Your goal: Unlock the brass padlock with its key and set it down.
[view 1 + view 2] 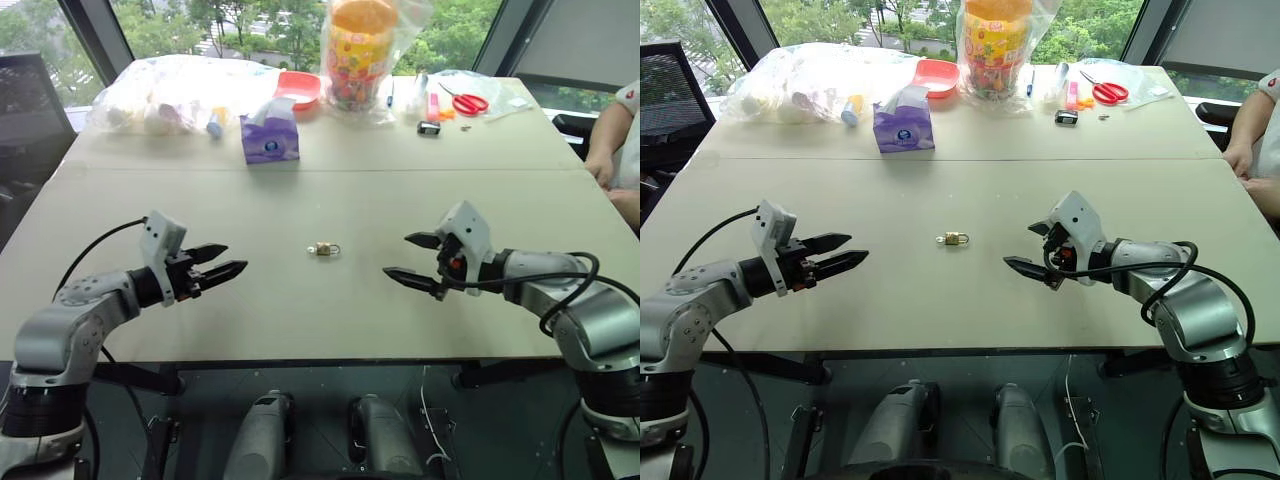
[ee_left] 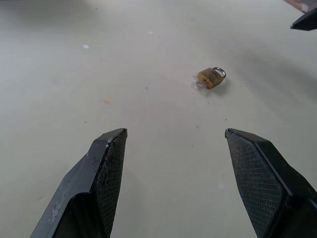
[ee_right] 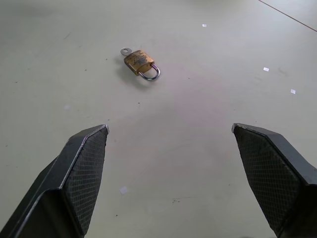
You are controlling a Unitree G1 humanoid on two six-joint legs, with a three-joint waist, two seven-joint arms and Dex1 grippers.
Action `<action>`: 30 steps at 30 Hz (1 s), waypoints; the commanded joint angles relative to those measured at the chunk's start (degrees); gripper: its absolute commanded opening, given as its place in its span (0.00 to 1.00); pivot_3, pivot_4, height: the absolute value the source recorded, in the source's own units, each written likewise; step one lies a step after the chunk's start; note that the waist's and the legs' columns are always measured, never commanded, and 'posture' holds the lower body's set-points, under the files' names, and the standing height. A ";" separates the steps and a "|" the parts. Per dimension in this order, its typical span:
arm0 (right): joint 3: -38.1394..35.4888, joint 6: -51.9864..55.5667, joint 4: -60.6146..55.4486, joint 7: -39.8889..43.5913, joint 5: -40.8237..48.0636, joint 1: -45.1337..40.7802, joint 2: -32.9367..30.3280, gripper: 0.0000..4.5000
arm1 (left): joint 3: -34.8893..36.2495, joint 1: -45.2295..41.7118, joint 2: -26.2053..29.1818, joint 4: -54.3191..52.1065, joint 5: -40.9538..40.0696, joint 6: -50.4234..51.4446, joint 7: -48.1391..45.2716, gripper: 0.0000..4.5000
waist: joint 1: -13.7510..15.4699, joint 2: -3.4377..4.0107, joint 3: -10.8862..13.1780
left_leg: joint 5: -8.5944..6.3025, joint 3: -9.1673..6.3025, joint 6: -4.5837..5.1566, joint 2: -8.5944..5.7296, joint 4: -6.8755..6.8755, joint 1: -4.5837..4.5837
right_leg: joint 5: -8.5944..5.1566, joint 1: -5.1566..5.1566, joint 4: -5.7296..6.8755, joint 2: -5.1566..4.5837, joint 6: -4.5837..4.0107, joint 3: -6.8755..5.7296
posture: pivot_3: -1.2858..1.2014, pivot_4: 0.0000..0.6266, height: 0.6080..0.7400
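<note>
The tiny golden-brass padlock [image 1: 324, 248] lay between both grippers, left gripper [image 1: 226, 261] and right gripper [image 1: 413, 256]; jaws spread wide, touching nothing.

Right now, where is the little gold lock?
The brass padlock lies on the table, midway between the left pincer and right pincer, touching neither.

Both arms reach forward over the near part of the scene, bent inward so the grippers point toward each other across a wide gap. The left gripper [image 1: 226, 260] is held low on the left, its two black fingers spread apart. The right gripper [image 1: 414, 258] hovers on the right, tilted slightly downward, fingers [image 3: 81, 173] likewise spread wide and holding nothing.
</note>
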 commanded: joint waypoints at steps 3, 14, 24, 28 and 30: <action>-0.41 -0.65 -2.36 -0.57 0.14 -0.26 0.37 0.93 | 0.76 -1.06 -0.24 -2.22 -1.88 0.44 0.29 0.73 | 0.01 0.00 0.00 | 0.00 0.00 -0.01 0.00 -0.01 0.00 | 0.00 -0.01 0.00 0.00 0.00 0.00 | 0.52 0.24 1.00; 5.19 -2.12 2.40 -0.49 -3.68 -7.03 2.68 0.93 | -3.35 -10.76 6.17 0.77 1.37 1.36 -3.88 0.73 | -0.03 -0.01 0.02 | 0.00 0.01 0.00 0.00 0.02 -0.01 | 0.02 -0.02 0.00 0.01 -0.04 -0.03 | 0.52 0.24 1.00; 23.15 -14.27 30.35 10.71 -15.15 -28.77 14.97 0.93 | -7.31 -16.48 15.40 6.01 3.79 -1.36 -16.57 0.73 | -1.54 0.03 0.03 | 0.02 0.22 0.20 -0.02 -0.05 -0.05 | 0.12 -0.11 0.00 0.05 -0.11 -0.13 | 0.52 0.24 1.00; 25.84 -19.71 40.78 13.09 -19.29 -33.15 19.69 0.93 | -6.36 -12.62 14.58 5.20 3.91 -1.53 -15.75 0.73 | -1.59 0.03 0.04 | 0.03 0.25 0.22 0.02 -0.01 -0.03 | 0.23 -0.11 0.09 0.19 0.12 -0.17 | 0.52 0.24 1.00; 26.15 -21.90 45.08 14.06 -20.78 -34.63 21.17 0.93 | -5.25 -10.00 14.00 3.66 2.84 -0.58 -15.05 0.73 | -1.42 0.04 0.04 | 0.03 0.28 0.22 0.02 0.04 -0.04 | 0.27 -0.10 0.09 0.24 0.19 -0.20 | 0.52 0.24 1.00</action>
